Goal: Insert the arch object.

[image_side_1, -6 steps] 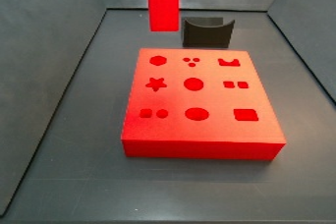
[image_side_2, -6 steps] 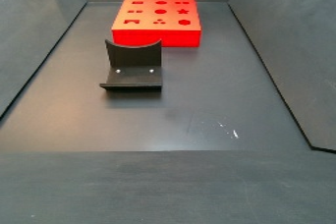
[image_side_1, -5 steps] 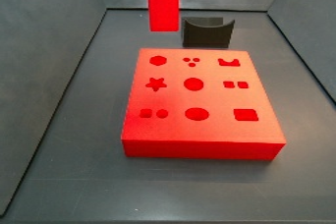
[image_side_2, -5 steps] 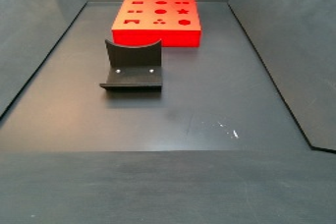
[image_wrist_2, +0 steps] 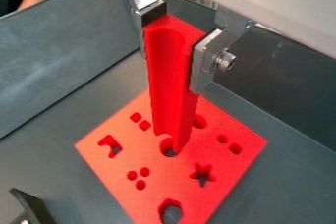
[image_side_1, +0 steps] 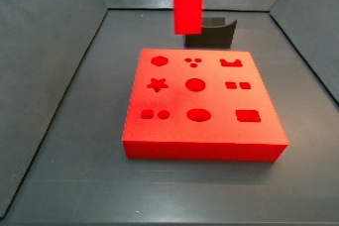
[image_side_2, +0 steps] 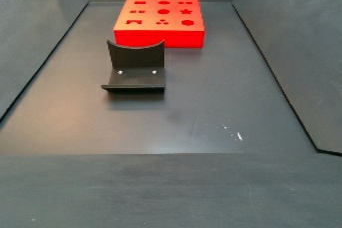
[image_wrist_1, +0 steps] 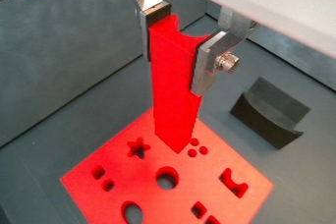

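Both wrist views show the end effector [image_wrist_1: 180, 39] pinching the arch object [image_wrist_1: 172, 90], its silver fingers [image_wrist_1: 209, 63] pressed on either side of the upper end of the bright-red bar. The bar hangs upright above the red board [image_wrist_2: 178, 159], its lower end over the board's shaped holes (all of them empty), not yet in any hole. In a side view the fixture [image_side_2: 134, 68] stands nearest on the dark tabletop [image_side_2: 187, 112], the board [image_side_2: 160, 20] farther back.
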